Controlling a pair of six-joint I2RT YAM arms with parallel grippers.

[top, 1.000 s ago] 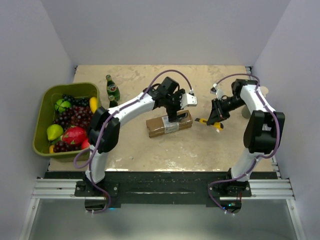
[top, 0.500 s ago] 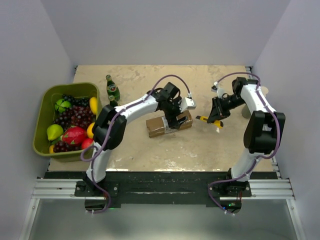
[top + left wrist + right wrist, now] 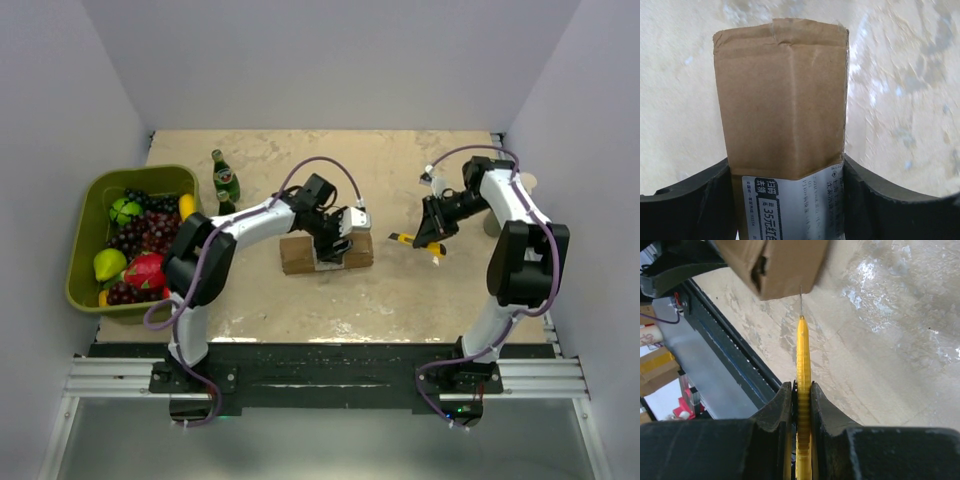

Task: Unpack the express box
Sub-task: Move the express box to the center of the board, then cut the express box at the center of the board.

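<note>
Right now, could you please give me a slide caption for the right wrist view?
Right gripper clamps a yellow knife aimed tip-first at the end of the cardboard box.

From here I see a green bin [image 3: 82, 235] heaped with fruit at the table's [image 3: 420, 290] left, a green bottle [image 3: 224, 182] upright beside it, and a yellow utility knife [image 3: 403, 239] to the right.

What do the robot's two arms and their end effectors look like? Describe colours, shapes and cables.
The left arm and right arm have white tubular links joined by bulky black joints. A purple cable loops loosely along each. The left end effector and right end effector each have two black fingers, angular and tapered.
</note>
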